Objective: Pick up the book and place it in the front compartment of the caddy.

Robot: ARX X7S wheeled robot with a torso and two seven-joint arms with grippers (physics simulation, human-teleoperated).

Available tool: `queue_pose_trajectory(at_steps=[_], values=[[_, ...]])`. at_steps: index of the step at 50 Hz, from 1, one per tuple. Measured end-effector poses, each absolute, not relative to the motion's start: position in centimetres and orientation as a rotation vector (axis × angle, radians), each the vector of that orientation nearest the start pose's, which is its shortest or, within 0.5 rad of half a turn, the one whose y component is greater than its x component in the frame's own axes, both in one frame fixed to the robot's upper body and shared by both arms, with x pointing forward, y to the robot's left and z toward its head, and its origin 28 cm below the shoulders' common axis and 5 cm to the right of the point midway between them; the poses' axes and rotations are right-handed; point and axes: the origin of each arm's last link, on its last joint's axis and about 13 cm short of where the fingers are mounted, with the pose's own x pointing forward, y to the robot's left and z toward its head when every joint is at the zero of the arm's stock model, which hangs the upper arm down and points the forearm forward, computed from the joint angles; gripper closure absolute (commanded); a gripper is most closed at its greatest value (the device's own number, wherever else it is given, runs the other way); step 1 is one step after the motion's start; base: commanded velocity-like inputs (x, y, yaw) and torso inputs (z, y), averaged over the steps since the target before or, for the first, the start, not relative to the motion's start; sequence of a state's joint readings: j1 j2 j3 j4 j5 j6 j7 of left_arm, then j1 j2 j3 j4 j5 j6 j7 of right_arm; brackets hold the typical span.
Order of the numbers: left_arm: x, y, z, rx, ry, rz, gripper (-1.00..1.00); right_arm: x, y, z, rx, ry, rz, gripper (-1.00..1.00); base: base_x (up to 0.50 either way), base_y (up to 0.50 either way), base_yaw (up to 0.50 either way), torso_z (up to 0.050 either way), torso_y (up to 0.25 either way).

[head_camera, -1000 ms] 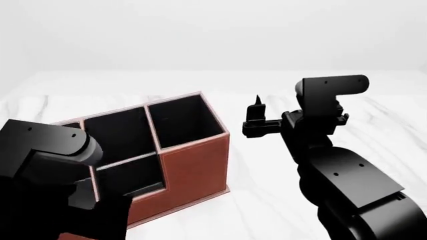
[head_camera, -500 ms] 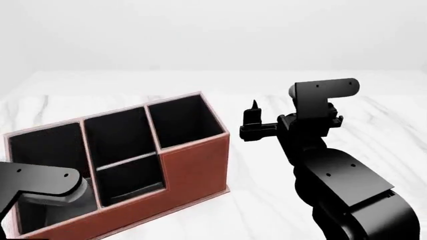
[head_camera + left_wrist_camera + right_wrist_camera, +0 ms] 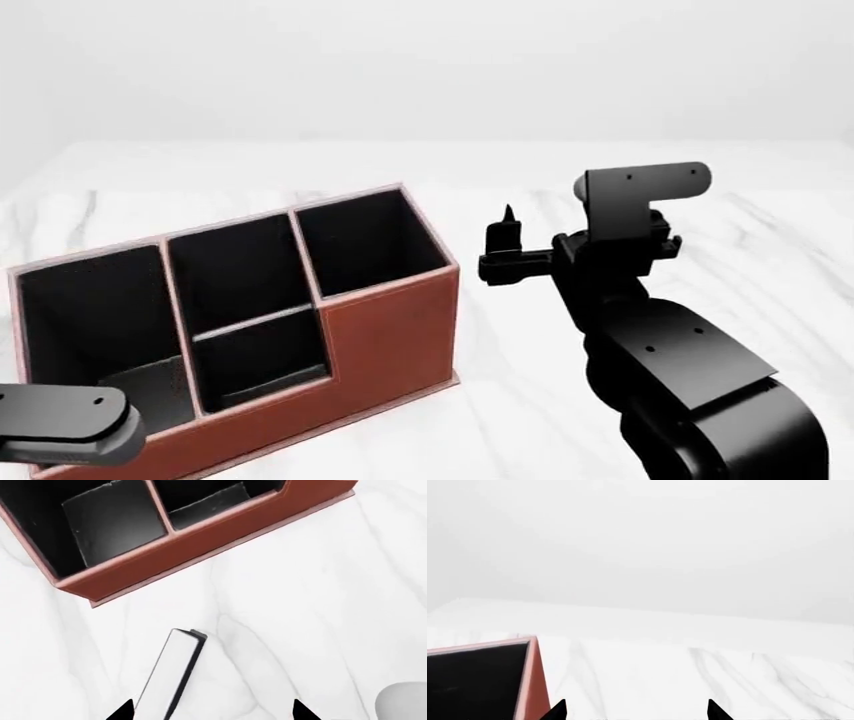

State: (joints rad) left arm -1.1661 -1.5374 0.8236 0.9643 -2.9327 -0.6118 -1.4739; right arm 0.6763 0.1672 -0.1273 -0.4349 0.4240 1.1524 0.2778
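Below, the thin black book [image 3: 175,672] with white page edges stands on the veined marble tabletop [image 3: 300,605], near the boxy leather-look caddy [image 3: 200,540], between the released left claw's [image 3: 210,712] tips.

Both arms [image 3: 667,350] are matte black, blocky links dotted with small pale screws.

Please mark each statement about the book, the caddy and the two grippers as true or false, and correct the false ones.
1. The book stands on the marble table, outside the caddy. True.
2. The left gripper is shut on the book. False: its fingertips are apart, with the book near one of them.
3. The right gripper holds the book. False: nothing shows between its fingertips.
4. The caddy's pockets are black inside. True.
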Motion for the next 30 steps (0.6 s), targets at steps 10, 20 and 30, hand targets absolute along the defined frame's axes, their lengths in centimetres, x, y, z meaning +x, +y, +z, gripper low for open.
queue_pose_trajectory(at_steps=[10,20,30], values=[[7.5,26.1,29.4,0.048,1.077,0.027,-1.0,28.2,-8.7,19.3,-0.037,0.092,0.09,-1.0,0.0,0.0,0.0,0.0,0.0],[7.8,26.5,29.4,0.069,1.082,0.056,-1.0,28.3,-8.7,19.2,-0.036,0.095,0.089,-1.0,0.0,0.0,0.0,0.0,0.0],[8.5,27.1,28.7,0.082,1.092,0.065,-1.0,28.3,-8.7,19.2,-0.034,0.097,0.087,-1.0,0.0,0.0,0.0,0.0,0.0]])
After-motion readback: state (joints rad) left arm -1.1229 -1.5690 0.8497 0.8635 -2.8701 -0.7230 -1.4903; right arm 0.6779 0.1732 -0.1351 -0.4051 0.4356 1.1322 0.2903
